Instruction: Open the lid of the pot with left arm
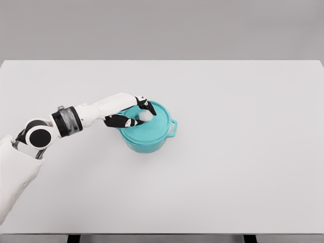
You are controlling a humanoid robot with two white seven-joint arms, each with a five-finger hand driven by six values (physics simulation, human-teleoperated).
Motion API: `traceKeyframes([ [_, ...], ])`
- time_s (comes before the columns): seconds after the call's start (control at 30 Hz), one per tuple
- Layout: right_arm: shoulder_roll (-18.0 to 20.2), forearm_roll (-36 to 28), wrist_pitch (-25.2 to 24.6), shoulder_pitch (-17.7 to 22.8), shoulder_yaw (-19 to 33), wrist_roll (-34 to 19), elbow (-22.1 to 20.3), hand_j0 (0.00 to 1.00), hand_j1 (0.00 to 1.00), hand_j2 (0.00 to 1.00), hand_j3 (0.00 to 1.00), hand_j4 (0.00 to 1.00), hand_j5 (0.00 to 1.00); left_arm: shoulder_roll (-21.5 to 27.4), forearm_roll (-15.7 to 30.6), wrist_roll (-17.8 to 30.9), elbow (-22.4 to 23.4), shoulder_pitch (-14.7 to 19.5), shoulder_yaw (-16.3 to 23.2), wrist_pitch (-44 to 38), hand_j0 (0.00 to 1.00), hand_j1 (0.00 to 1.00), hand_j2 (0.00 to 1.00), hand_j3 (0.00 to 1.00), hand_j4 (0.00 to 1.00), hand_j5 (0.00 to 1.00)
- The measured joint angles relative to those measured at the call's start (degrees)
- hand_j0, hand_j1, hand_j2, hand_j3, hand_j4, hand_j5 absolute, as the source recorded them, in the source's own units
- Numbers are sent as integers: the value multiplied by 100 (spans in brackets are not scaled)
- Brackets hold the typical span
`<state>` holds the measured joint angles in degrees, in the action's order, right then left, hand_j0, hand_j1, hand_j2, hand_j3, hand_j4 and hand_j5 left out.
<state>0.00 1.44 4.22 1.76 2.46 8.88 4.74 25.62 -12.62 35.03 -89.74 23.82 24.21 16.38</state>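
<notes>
A teal pot (152,143) stands on the white table (238,152), left of the middle. Its teal lid (156,126) rests on top, tilted slightly, with a white knob (146,116) at its centre. My left hand (137,113) reaches in from the left over the lid, and its black-tipped fingers (124,121) curl around the knob from both sides. One pot handle (173,127) sticks out on the right side. The right arm does not show.
The table's far edge runs along the top and its near edge along the bottom. My left forearm (96,112) and elbow joint (39,135) lie low over the table's left part.
</notes>
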Motion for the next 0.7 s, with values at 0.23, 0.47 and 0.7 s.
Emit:
traceKeyframes([
  [0.23,0,0,0,0,0,0,0,100,100,100,100,100,100,35,46,0,-42,9,-32,2,54,54,54,54,54,54],
  [0.47,0,0,0,0,0,0,0,100,100,100,100,100,100,56,81,0,-128,35,-44,3,54,54,54,54,54,54],
  [0.7,0,0,0,0,0,0,0,100,100,100,100,100,100,85,88,0,-206,26,-104,3,54,54,54,54,54,54],
])
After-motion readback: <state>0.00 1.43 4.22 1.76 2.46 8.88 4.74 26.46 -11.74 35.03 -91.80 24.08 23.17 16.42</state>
